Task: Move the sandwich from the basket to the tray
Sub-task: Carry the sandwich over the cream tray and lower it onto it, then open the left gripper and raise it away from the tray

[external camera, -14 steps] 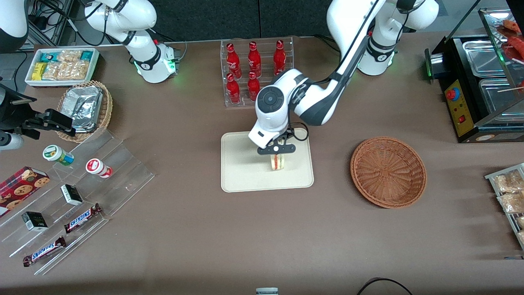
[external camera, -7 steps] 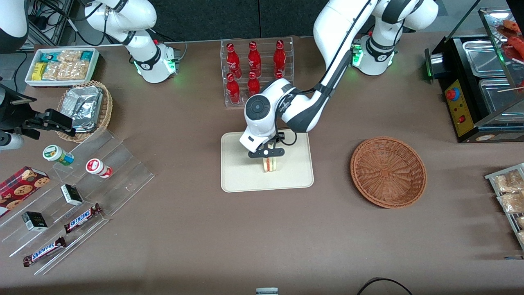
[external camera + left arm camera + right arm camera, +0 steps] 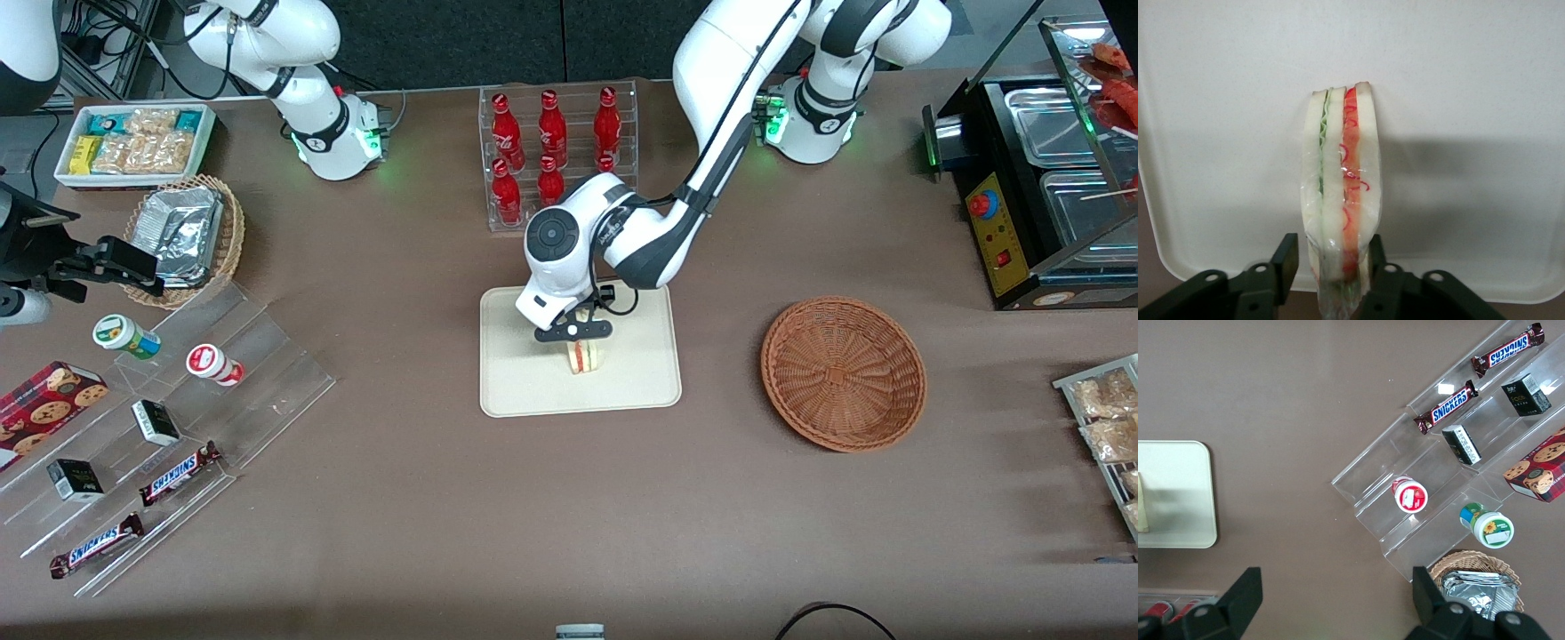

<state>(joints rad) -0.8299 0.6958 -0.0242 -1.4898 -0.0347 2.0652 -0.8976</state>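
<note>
Sandwich (image 3: 583,356) in our gripper (image 3: 573,332), upright over the tray (image 3: 524,382) with the basket (image 3: 843,373) sitting empty, we are now letting go, and the wrist view alone shows its wrapped red and green filling.

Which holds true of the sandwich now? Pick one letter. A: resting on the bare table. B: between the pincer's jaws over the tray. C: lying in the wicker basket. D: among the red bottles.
B: the pincer is letting go of the sandwich over the cream tray; the basket holds nothing.
</note>
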